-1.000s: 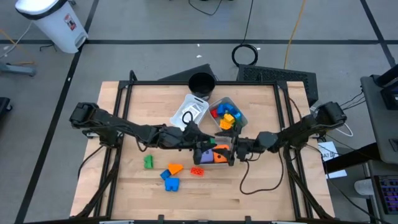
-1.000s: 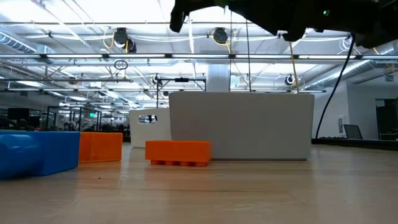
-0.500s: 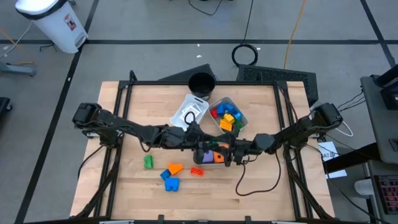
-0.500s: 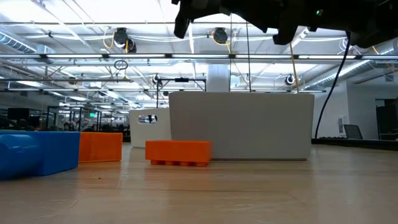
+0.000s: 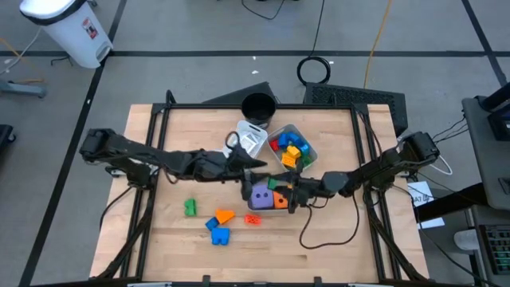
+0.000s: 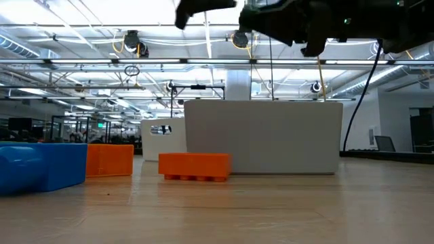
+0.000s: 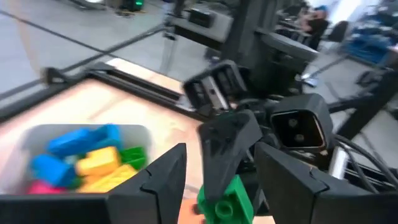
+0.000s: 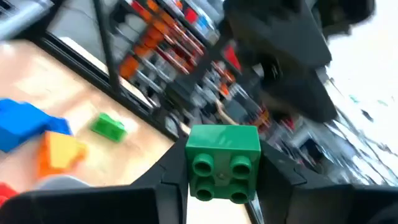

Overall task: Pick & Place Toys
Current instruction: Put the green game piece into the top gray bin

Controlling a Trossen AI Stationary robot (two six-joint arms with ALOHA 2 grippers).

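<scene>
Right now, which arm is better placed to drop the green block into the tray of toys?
The right arm. The right fingers grip the green block, and the tray of toys lies close by. The left fingers are open, holding nothing.

Black cup (image 5: 257, 107) beside two translucent trays (image 5: 305, 142).

Overhead view evenly lit and sharp, with soft, short shadows under the arms on the wooden table (image 5: 335, 239). Low view is backlit by bright ceiling lights (image 6: 68, 13), leaving the arms overhead as dark silhouettes. Both wrist views are smeared with motion blur; only the green block (image 8: 222, 163) reads clearly.
</scene>
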